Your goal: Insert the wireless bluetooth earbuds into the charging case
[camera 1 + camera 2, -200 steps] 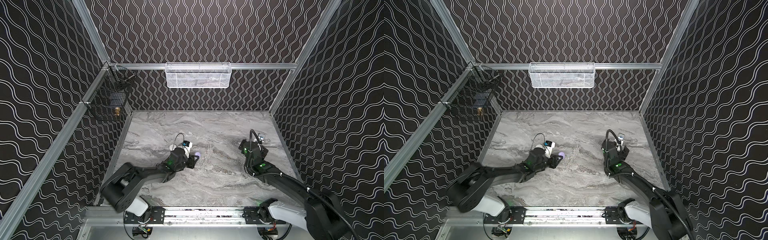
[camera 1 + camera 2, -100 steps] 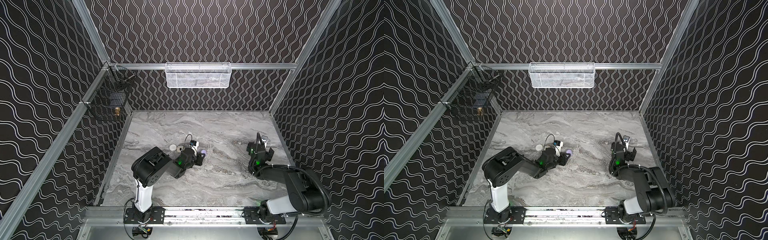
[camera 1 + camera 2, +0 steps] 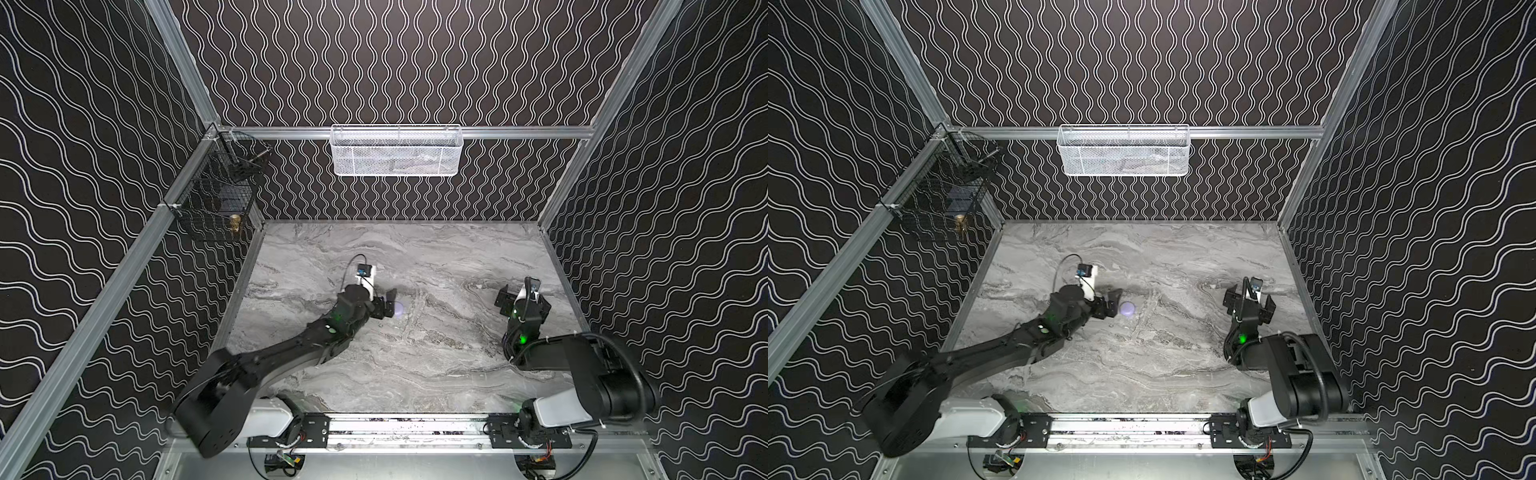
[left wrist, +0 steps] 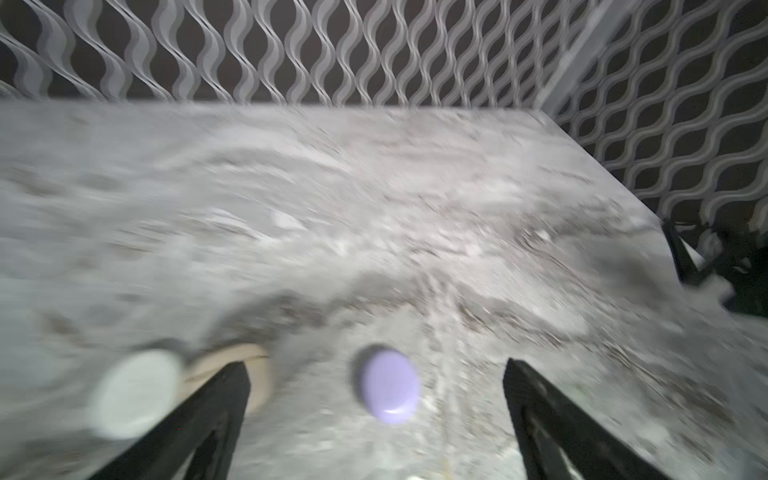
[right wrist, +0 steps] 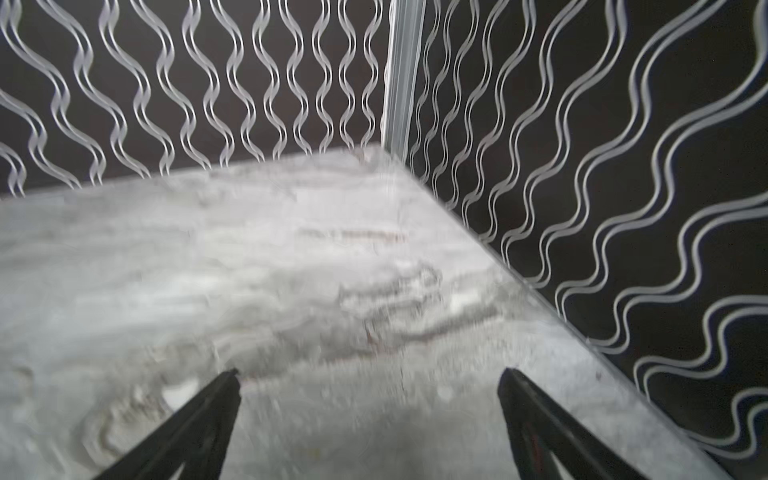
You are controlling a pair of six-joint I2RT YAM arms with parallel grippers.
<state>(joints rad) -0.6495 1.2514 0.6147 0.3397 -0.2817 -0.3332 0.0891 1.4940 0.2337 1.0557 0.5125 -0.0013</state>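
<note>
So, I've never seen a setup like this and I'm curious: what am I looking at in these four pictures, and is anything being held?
Two black robot arms, the left arm and the right arm, stand at the near edge of a marble-patterned table, inside patterned walls. Two pictures look down from overhead, side by side and nearly alike. The other two come from a camera on each arm's wrist, looking out past its two-fingered tool. The left tool is open; a lavender oval lies on the table just in front of it, not gripped. Nearby lie a round white piece and a cream piece, too blurred to identify. The right tool is open and holds nothing.
</note>
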